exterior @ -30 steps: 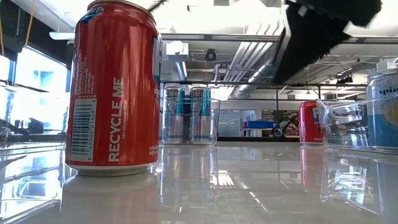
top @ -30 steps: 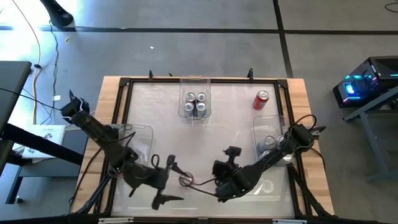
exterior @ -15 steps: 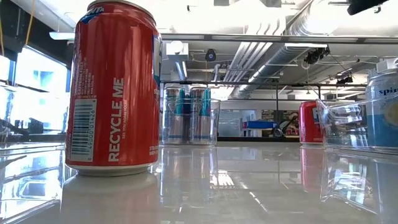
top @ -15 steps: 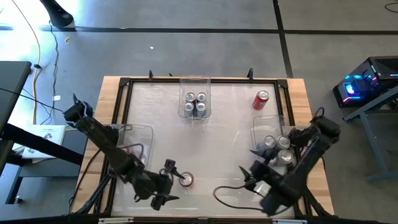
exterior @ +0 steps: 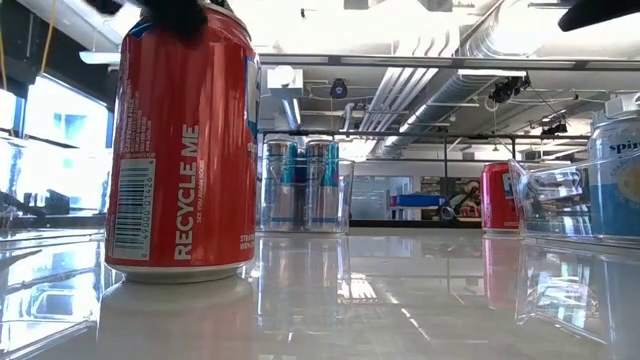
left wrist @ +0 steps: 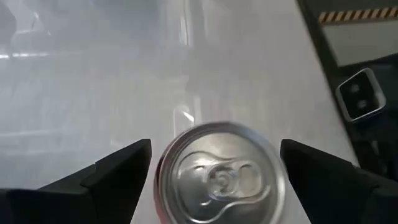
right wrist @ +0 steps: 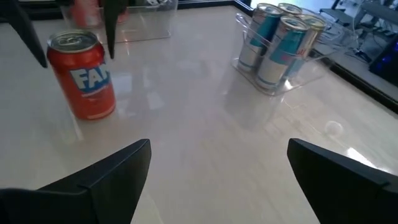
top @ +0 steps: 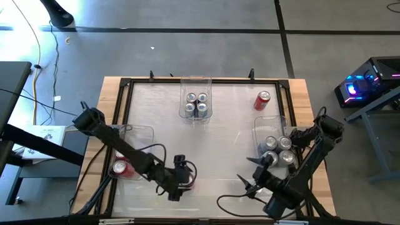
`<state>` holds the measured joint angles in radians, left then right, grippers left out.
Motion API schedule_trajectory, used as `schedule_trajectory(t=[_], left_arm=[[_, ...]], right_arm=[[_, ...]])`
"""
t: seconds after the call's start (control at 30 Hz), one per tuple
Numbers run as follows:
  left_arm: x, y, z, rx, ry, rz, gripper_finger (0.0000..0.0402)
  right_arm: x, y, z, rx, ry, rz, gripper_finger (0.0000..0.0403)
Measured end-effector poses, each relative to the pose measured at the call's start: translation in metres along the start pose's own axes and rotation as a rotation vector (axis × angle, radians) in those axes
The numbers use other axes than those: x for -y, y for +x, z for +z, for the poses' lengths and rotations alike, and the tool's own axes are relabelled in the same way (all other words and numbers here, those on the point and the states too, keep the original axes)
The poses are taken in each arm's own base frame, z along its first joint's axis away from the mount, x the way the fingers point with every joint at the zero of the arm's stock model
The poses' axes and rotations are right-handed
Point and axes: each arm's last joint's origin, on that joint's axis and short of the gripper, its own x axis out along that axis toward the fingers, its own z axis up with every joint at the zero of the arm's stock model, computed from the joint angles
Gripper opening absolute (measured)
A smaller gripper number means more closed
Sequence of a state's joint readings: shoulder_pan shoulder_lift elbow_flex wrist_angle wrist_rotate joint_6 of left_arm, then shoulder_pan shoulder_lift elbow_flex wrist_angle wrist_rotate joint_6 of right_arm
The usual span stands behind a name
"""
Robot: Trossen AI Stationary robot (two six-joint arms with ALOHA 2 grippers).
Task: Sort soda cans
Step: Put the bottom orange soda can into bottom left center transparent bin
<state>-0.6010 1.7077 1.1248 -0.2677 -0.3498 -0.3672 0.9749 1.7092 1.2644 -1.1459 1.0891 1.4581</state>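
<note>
A red soda can [left wrist: 221,177] stands upright near the table's near edge, large in the low view [exterior: 185,150] and also seen in the right wrist view [right wrist: 84,78]. My left gripper [top: 180,180] hangs over it, open, pointing down, one finger [left wrist: 118,168] on either side of the silver top, with a gap on each side. My right gripper [top: 249,181] is open above the near right part of the table, apart from every can. Another red can [top: 262,100] stands alone at the far right.
Three clear bins stand on the table. The far middle bin [top: 195,81] holds several blue-tinted cans [right wrist: 280,43]. The right bin [top: 259,134] holds silver cans [top: 278,150]. The left bin [top: 140,131] holds a red can [top: 120,167]. Bare table lies in the middle.
My right gripper has drawn back from beside the red can toward the table's right near corner. My left gripper has come down to the can's top. The can has stayed where it was.
</note>
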Motion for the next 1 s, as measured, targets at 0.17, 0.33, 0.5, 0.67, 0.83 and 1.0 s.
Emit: schedule_trajectory(t=[0.17, 0.33, 0.5, 0.67, 0.83, 1.0], left_arm=[[0.001, 0.004, -0.003, -0.015, -0.017, 0.012, 0.0348], [0.001, 0.004, -0.003, -0.014, -0.021, 0.031, 0.0309], [-0.001, -0.003, -0.003, -0.021, -0.030, 0.038, 0.0282], [-0.012, -0.052, 0.010, 0.053, -0.068, 0.122, 0.0282], [-0.029, -0.124, 0.015, 0.099, -0.182, 0.209, 0.0282], [-0.047, -0.179, -0.002, 0.040, -0.373, 0.198, 0.0282]], right_arm=[[-0.002, 0.000, 0.000, 0.005, -0.011, 0.009, 0.0373], [-0.002, 0.000, 0.001, 0.011, -0.013, 0.011, 0.0373], [-0.003, 0.000, 0.001, 0.012, -0.011, 0.015, 0.0373], [-0.003, 0.000, 0.001, 0.022, -0.010, 0.015, 0.0373], [-0.003, 0.000, 0.002, 0.035, -0.015, 0.014, 0.0373], [-0.003, 0.000, 0.002, 0.056, -0.015, 0.010, 0.0373]])
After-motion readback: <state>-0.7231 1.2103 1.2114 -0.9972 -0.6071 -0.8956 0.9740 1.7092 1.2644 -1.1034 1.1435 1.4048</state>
